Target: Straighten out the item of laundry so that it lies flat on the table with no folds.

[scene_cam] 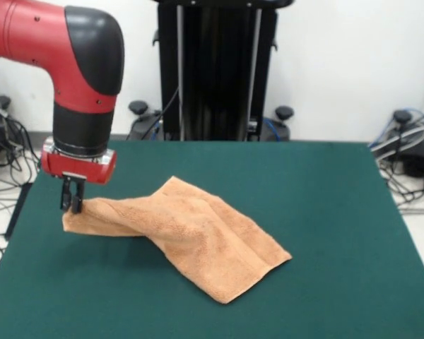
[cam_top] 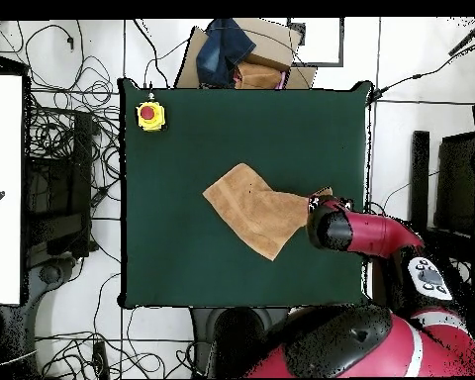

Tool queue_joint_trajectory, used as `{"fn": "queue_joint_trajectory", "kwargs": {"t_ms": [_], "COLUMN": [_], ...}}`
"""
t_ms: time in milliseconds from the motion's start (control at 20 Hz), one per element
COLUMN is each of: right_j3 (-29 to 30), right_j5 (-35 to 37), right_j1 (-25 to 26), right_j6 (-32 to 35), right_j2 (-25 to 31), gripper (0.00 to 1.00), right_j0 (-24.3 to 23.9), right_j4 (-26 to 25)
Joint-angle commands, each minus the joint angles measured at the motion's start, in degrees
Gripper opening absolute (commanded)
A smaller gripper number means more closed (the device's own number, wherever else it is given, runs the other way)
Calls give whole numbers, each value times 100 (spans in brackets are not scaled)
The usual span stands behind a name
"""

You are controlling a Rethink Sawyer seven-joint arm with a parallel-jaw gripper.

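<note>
One corner of the towel (scene_cam: 191, 236) is pinched in the tool (scene_cam: 71, 205), raised just off the tabletop (scene_cam: 339, 212) near one side edge; the rest lies creased around mid-tabletop. Thin grip may slip, or pulling could drag the fold along unflattened.

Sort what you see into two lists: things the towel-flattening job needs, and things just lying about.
Belongs to the job:
towel, still folded
green table
gripper, at the towel's corner

Just lying about:
yellow box with red button
cardboard box with blue cloth
cables on the floor
</note>
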Motion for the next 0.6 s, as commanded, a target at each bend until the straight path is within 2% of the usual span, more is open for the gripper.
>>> {"fn": "queue_joint_trajectory", "kwargs": {"t_ms": [50, 300, 400, 500, 550, 600], "right_j3": [38, 196, 444, 456, 492, 686], "right_j5": [736, 638, 576, 396, 384, 134], "right_j1": [-202, -277, -553, -186, -171, -405], "right_j6": [777, 901, 1168, 870, 928, 1322], "right_j2": [-276, -466, -834, -309, -369, -863], "gripper": [0, 0, 0, 0, 0, 0], "right_j0": [140, 239, 576, 120, 192, 631], "right_j4": [326, 411, 457, 458, 484, 487]}}
